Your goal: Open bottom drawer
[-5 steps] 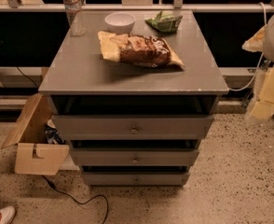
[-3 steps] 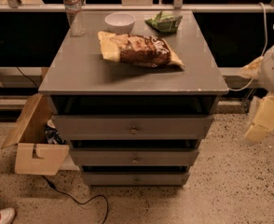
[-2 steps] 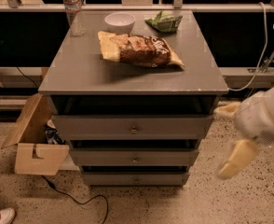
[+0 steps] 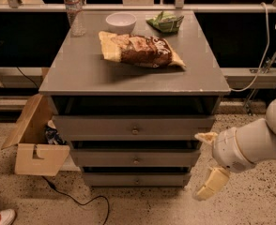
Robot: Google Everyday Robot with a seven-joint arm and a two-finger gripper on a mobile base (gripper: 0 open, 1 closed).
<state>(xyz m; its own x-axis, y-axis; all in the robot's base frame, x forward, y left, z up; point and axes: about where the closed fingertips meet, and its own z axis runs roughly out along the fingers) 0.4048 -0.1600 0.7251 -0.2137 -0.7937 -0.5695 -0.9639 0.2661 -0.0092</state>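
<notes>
From where I stand, the grey wooden bottom drawer (image 4: 110, 179), the thinnest of three flat fronts in this low grey cabinet (image 4: 209, 105), sits pushed in right down by the speckled floor (image 4: 142, 206). Its small round metal knob (image 4: 136, 180) is in the middle of the panel.

The robot's cream-coloured pincer (image 4: 200, 167) hangs low off the cabinet's right front corner, near the drawer's right end but not touching it. It is carried on a thick white arm (image 4: 250, 144) reaching in from the right. Its two fingers are spread wide with nothing between them, one up beside the middle drawer (image 4: 105, 157), the other down near the floor. I'd guess it is held that low and that wide because the knob is so close to the ground and has to be straddled from the front. It is well off to the side of the knob, so a move across looks needed before any closing and pulling.

On the grey surface (image 4: 77, 74) above lie a brown and yellow crinkled snack bag (image 4: 140, 49), a round white bowl (image 4: 121, 21), a green packet (image 4: 165, 21) and a clear plastic water bottle (image 4: 73, 11). An open brown cardboard box (image 4: 34, 149) stands just beside the cabinet's left side, seemingly out of the drawer's path
</notes>
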